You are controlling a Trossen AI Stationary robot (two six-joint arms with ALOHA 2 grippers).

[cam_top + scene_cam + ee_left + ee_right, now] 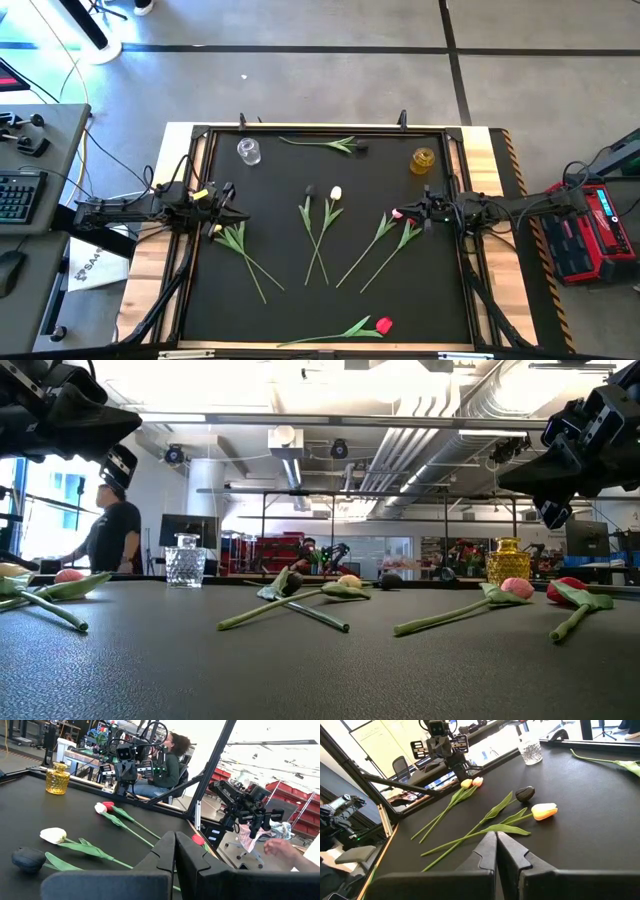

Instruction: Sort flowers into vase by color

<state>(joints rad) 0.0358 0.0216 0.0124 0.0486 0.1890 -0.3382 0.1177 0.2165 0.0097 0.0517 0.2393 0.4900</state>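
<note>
The left pincer (243, 214) hangs at the 9 o'clock side of the black tabletop (290, 320), its two dark fingers (165, 855) pressed together on nothing. Just under its tip lie the yellow and pink tulip heads (471, 782), their green stems running toward 5 o'clock.

The right pincer (407, 213) hangs at the 3 o'clock side, its fingers (487, 851) likewise drawn tight and empty. Beside its tip lie a red tulip and a pale pink tulip (104, 807), heads close together, their stems (372, 245) slanting toward 7 o'clock.

Between the two pincers, near the centre, a dark-headed tulip (310, 190) and a white tulip (336, 194) lie with stems crossing, reaching toward 6 o'clock.

At the 12 o'clock edge a single flower with a dark head (358, 148) lies crosswise. A cut clear glass vase (248, 151) stands at about 11 o'clock, and a small amber glass vase (423, 160) at about 1 o'clock; both hold no flowers.

At the 6 o'clock edge a bright red tulip (384, 325) lies alone, its stem pointing toward 8 o'clock.

Beyond the tabletop a seated person in a dark green top (167, 762) shows in the left wrist view.
</note>
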